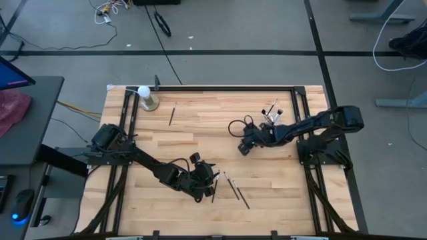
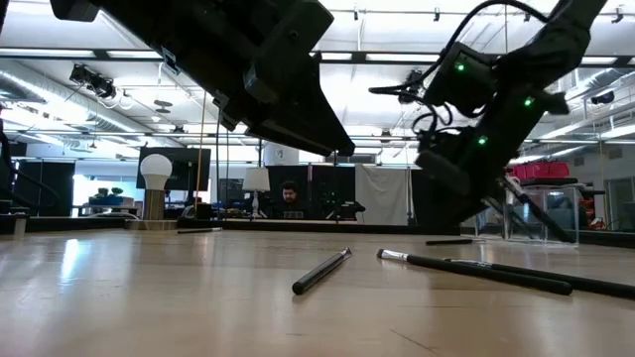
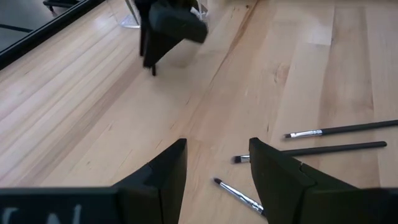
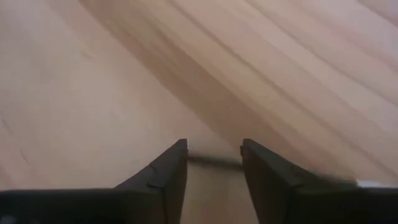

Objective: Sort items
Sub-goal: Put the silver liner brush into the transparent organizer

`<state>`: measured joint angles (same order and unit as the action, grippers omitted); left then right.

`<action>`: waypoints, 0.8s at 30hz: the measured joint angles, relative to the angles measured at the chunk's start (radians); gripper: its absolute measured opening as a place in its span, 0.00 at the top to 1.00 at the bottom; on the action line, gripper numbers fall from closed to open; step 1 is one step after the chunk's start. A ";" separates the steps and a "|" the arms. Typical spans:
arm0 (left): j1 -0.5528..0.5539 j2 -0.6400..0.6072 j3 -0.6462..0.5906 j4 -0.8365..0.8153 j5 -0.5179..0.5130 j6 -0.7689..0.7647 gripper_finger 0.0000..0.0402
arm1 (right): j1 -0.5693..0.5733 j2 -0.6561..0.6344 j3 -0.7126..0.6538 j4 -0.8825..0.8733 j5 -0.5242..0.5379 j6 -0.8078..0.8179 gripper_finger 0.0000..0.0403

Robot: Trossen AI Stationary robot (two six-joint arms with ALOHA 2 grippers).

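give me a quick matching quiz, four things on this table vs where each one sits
Things:
1. white ball on a metallic base
2. lone brush
3. clear cup holding brushes
4. left tool

Places:
A. near edge of the table, beside a cluster of loose brushes
B. far left corner
C. far right part of the table, just behind the right arm
D. lying alone on bare wood, a little right of the ball

Pairs: 1-B, 2-D, 3-C, 4-A

Thin dark makeup brushes [image 1: 235,189] lie flat, scattered at lower centre of the overhead frame — another stick [image 1: 171,115] lies alone, upper left.
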<state>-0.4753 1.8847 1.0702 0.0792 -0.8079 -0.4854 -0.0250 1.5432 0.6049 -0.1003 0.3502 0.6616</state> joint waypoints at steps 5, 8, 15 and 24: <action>0.000 0.000 0.000 0.000 0.000 0.000 0.57 | 0.001 -0.038 0.000 -0.090 0.016 0.021 0.50; 0.000 0.000 0.000 0.001 0.000 0.000 0.57 | 0.000 -0.027 0.000 -0.092 0.065 0.065 0.46; 0.000 0.000 0.000 0.002 0.000 0.002 0.57 | -0.043 -0.022 0.000 -0.165 0.084 0.126 0.48; 0.000 0.000 0.000 0.004 0.000 0.002 0.57 | -0.069 -0.022 0.000 -0.063 0.037 0.050 0.50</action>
<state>-0.4751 1.8847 1.0702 0.0830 -0.8078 -0.4839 -0.0944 1.5215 0.6052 -0.1637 0.3870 0.7111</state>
